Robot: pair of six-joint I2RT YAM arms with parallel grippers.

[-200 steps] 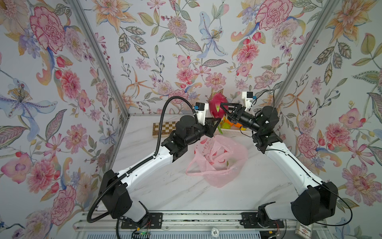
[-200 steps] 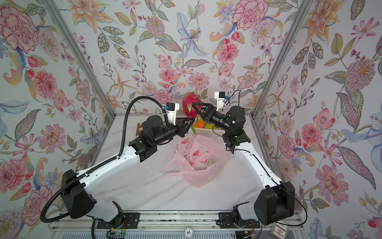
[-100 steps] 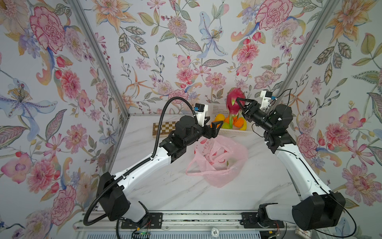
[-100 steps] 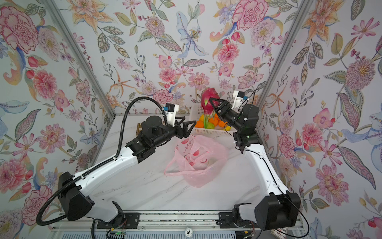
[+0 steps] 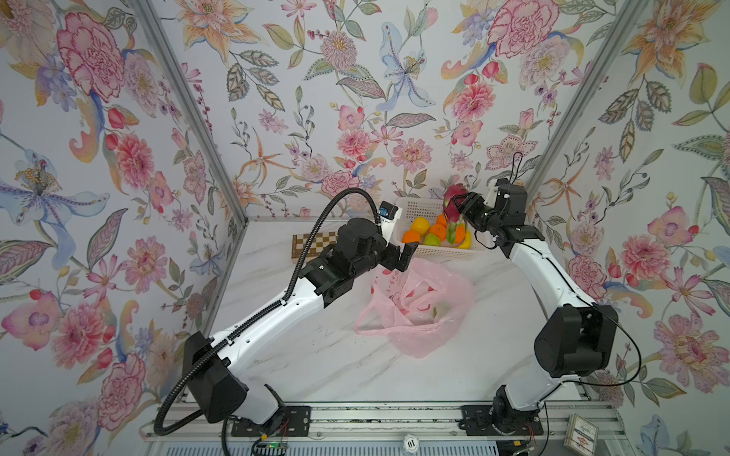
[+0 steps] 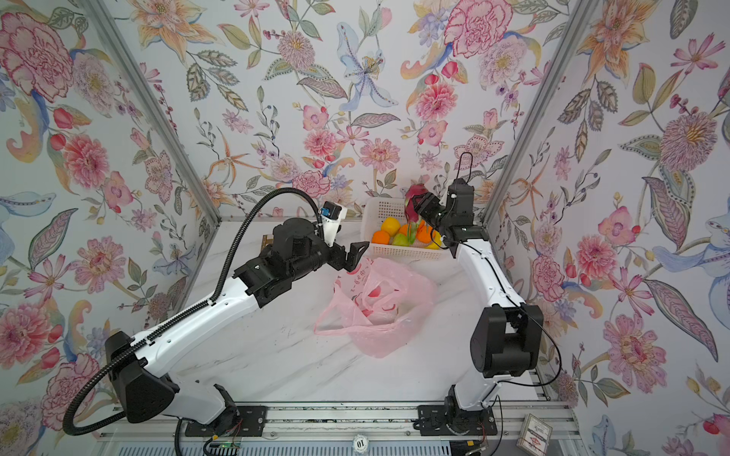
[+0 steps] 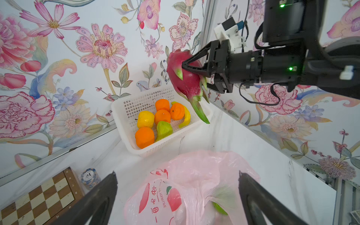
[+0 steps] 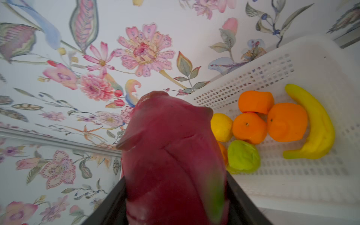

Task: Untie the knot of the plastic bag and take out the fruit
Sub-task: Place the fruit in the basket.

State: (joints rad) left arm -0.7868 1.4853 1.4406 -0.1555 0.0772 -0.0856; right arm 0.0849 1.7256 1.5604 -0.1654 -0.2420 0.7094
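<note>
**Top views:** In both top views the pink plastic bag lies slumped mid-surface, mouth open, one loop handle lying loose. The left jaws stand spread wide and empty just above the bag's far edge. The right jaws are clamped on a magenta dragon fruit, held above the white basket in the far right corner. A chessboard lies by the back wall.

**Left wrist view:** Two dark fingers, well apart, frame the bag. A green fruit shows through its film. Beyond, the right jaws pinch the dragon fruit across its body, its leafy tip pointing down at the basket. Inside sit four oranges, a yellow fruit, a lime-green fruit and a banana. A stack of poker chips stands beside the chessboard.

**Right wrist view:** The dragon fruit, blurred, fills the middle between the right fingers. The basket and its fruit lie beyond.
</note>
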